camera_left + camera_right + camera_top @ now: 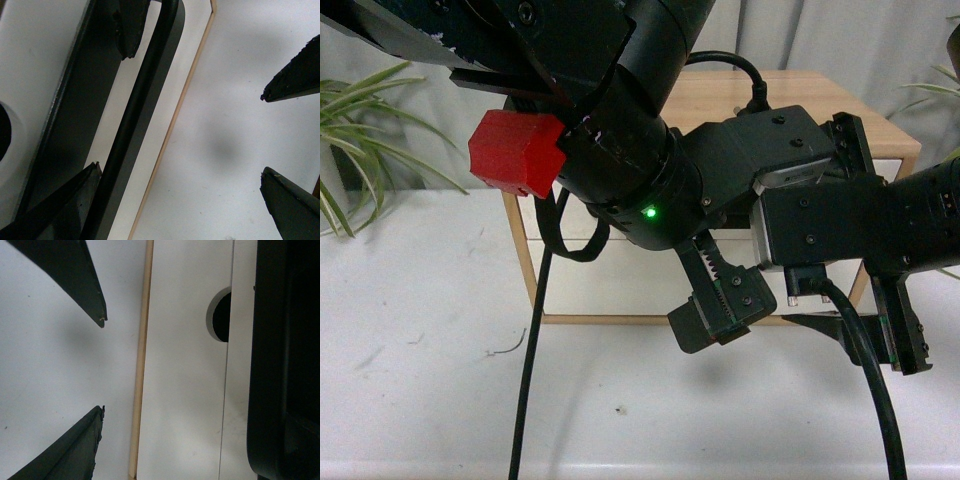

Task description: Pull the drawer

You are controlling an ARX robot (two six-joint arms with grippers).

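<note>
Reaching for the handle, by the look of it, not yet gripping. Find the left gripper spread wide and empty, hovering over the white surface just outside the cabinet, with the handle off to one side of its gap instead of inside it. Shift it across to the round notch in the white front, one fingertip inside it. Close only then. Pull straight out, level, without twisting, or risk slipping out of the notch or racking the drawer, seemingly shut in the cabinet's front. Keep the right gripper, likewise parted and holding nothing, clear of the pull path.

Trust the left wrist view alone for the black bar, robot hardware and no handle, plus dark pointed shapes hard against it, hard to identify. Look to the front view for the left arm and right arm massed before the cabinet, hiding the handle. Take from the right wrist view a white front with a half-round notch, the drawer's handle.
</note>
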